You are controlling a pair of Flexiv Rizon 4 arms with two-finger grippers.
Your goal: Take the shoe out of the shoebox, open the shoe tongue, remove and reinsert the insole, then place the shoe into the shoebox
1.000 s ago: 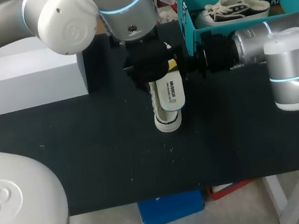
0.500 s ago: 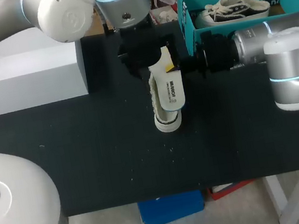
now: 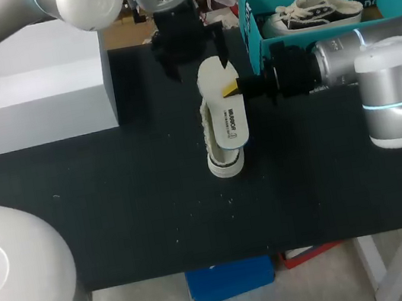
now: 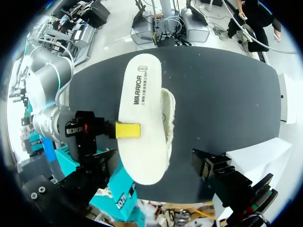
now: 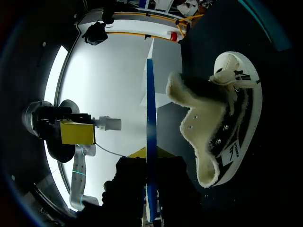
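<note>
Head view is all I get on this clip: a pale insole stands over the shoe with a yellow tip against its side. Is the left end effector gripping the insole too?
Observer: No. The left wrist view shows the left end effector with its fingers spread wide. The insole lies ahead of them, untouched.
Operator: Then what holds it up?
Observer: The right end effector. In the right wrist view the insole runs edge-on between its two fingers, clamped from both sides, beside the shoe.
</note>
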